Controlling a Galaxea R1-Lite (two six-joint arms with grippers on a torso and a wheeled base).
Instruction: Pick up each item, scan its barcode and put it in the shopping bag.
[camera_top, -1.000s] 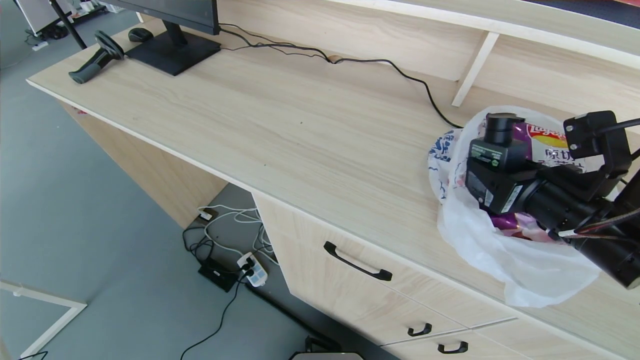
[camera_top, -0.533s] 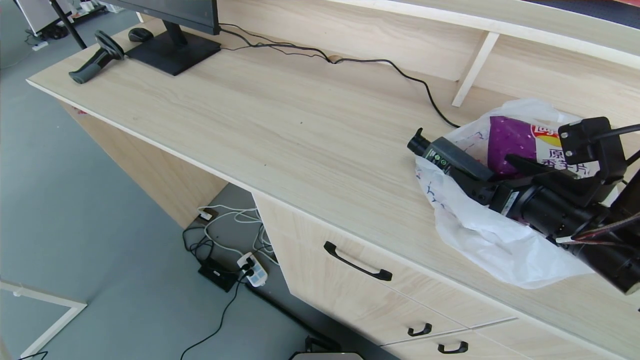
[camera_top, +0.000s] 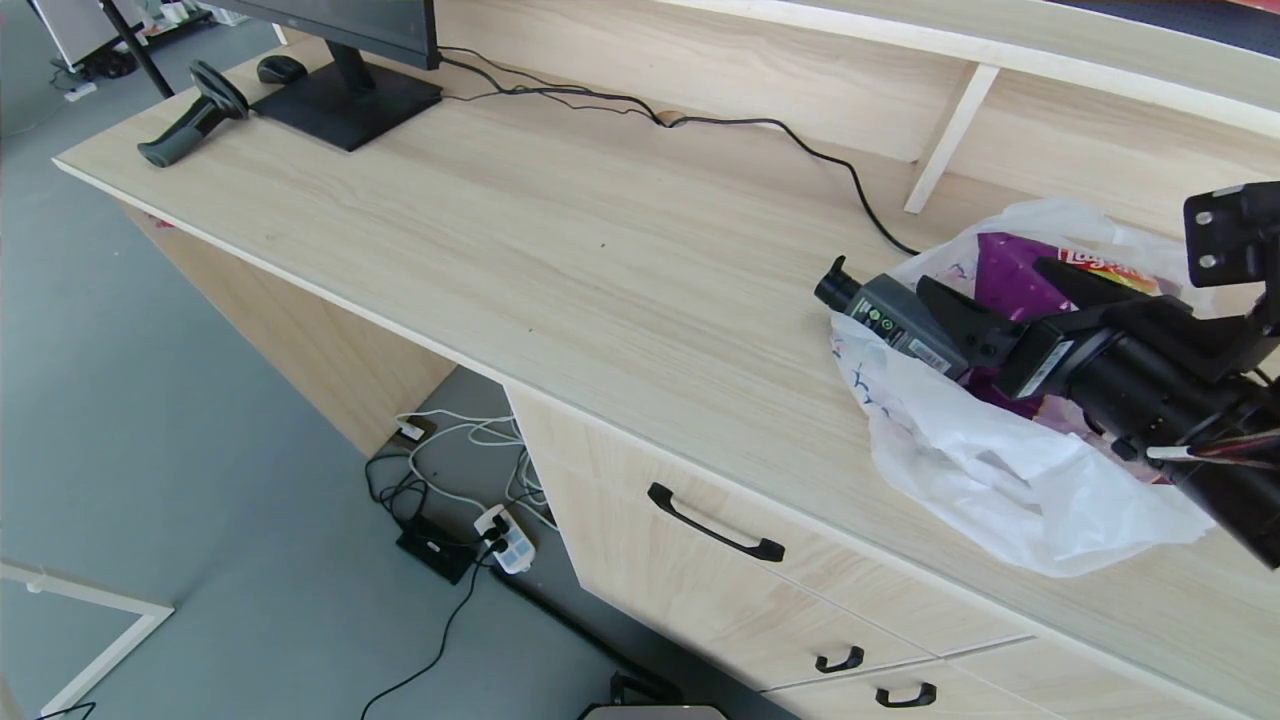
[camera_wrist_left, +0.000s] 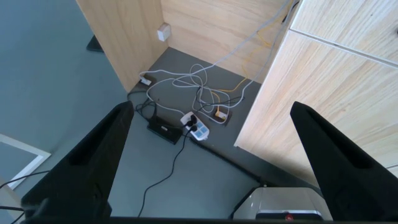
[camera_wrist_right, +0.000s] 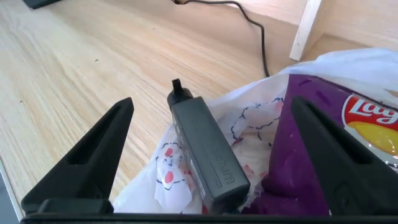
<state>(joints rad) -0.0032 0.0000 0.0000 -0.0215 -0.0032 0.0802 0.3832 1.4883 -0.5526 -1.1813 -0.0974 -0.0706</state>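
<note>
right wrist view: my right gripper (camera_wrist_right: 211, 109) hangs open and empty just above the grey bottle (camera_wrist_right: 208, 155) — it lies on the shopping bag (camera_wrist_right: 163, 177) mouth, long axis between the fingers, cap toward the surface (camera_wrist_right: 74, 56).

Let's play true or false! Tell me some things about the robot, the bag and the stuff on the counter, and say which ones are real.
1. The purple chip packet sits inside the white shopping bag. True.
2. The right gripper is squeezing the dark grey bottle. False: its jaws are open, and the bottle lies loose at the bag's mouth.
3. The scanner lies right beside the bag. False: it lies at the counter's far end, by the monitor stand.
4. A black cable runs across the counter. True.
5. The left gripper holds a snack. False: its jaws are open and empty.
</note>
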